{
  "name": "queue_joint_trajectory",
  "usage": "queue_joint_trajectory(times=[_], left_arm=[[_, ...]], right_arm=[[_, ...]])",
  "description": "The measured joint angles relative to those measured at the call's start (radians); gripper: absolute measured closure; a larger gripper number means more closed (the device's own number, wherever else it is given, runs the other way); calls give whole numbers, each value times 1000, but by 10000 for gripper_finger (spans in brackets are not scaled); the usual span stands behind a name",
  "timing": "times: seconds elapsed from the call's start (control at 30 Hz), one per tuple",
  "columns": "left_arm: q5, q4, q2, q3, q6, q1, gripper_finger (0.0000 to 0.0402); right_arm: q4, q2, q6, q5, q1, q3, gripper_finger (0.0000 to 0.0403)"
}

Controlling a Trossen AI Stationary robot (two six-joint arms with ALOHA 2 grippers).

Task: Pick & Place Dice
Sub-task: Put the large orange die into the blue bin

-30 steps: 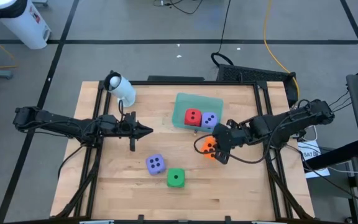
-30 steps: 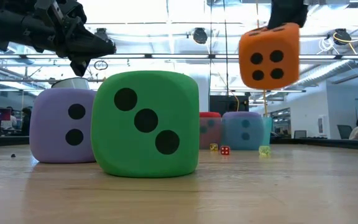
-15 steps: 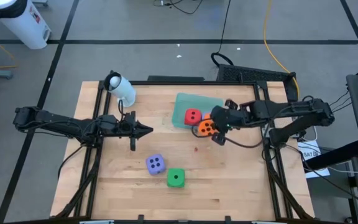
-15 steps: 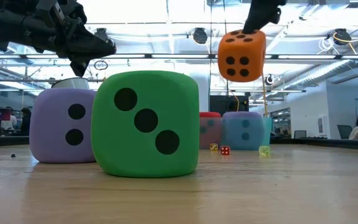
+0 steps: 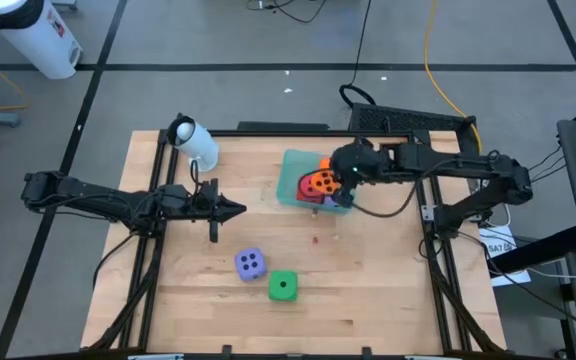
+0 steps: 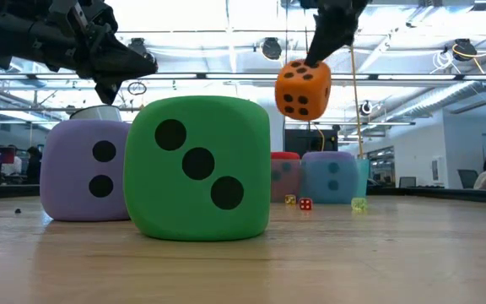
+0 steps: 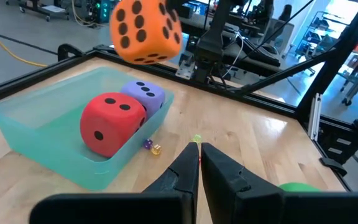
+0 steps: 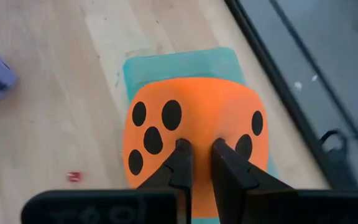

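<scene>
Carried from mid-table, orange die (image 5: 317, 182) hangs in right gripper (image 5: 339, 178), seemingly above bin (image 5: 293, 165).

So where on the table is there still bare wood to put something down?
Bare wood lies between the teal bin and the purple die with the green die, and along the table's right side. It is crowded at the bin: a red die and another purple die fill it, and the right claw holds the orange die above.

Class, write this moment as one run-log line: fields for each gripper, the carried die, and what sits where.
right gripper: shut on orange die, above teal bin | bin: red die, purple die | left gripper: shut, idle | table: green die
</scene>
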Motion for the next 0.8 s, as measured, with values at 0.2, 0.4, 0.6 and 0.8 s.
queue_joint_trajectory(times=[0.2, 0.4, 0.6, 0.8], left_arm=[[0, 0, 0, 0, 2, 0, 376], [0, -1, 0, 0, 2, 0, 376], [0, 0, 0, 0, 2, 0, 376], [0, -1, 0, 0, 2, 0, 376]], right_arm=[[58, 42, -314, 0, 0, -1, 384], [207, 47, -532, -45, 27, -24, 389], [270, 47, -645, -139, 35, -34, 395], [285, 47, -672, -162, 50, -34, 402]])
